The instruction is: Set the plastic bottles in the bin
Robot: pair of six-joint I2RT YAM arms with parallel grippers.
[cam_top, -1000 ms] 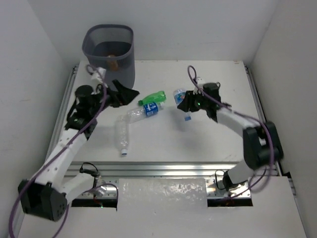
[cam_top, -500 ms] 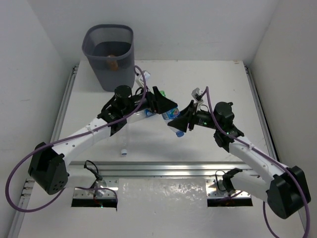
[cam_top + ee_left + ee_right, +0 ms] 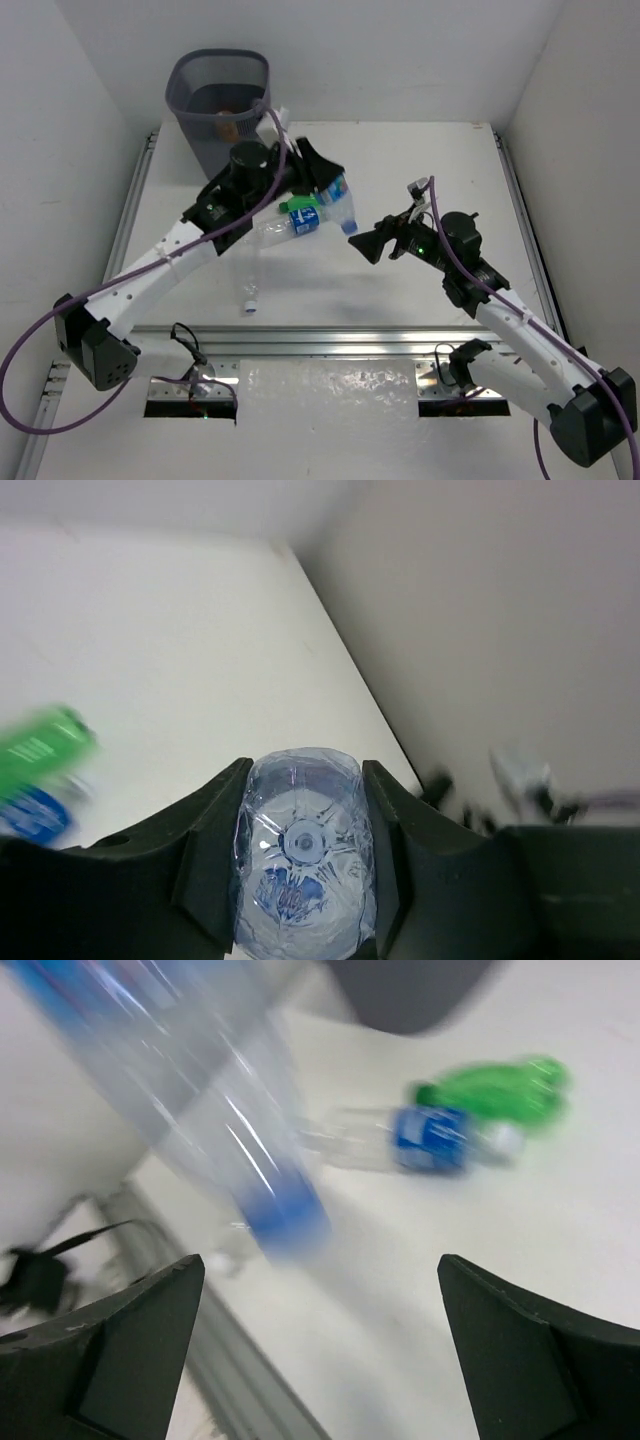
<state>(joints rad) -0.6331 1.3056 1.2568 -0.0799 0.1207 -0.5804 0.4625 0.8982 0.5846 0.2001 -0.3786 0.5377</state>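
Grey mesh marks the bin [image 3: 220, 95] at the far-left corner of the table [image 3: 430, 170] in the top view. The left gripper [image 3: 325, 185] hangs just right of it, clenched on a clear bottle [image 3: 340, 208] whose blue cap points toward the right gripper [image 3: 362, 245]. That one hovers close by, jaws spread and empty. A green bottle [image 3: 303, 202], a blue-labelled bottle [image 3: 305, 221] touching it, and a long clear bottle [image 3: 248, 268] lie on the table.

From the left wrist, both fingers [image 3: 215, 850] clamp the clear bottle's [image 3: 300, 870] sides, with a round end facing the camera.

From the right wrist, the fingers [image 3: 110, 1350] stand wide apart with nothing between them. The clear bottle [image 3: 225, 1110] streaks blurred across the upper left. The green bottle [image 3: 500, 1090] and blue-labelled bottle [image 3: 430, 1140] lie beyond.
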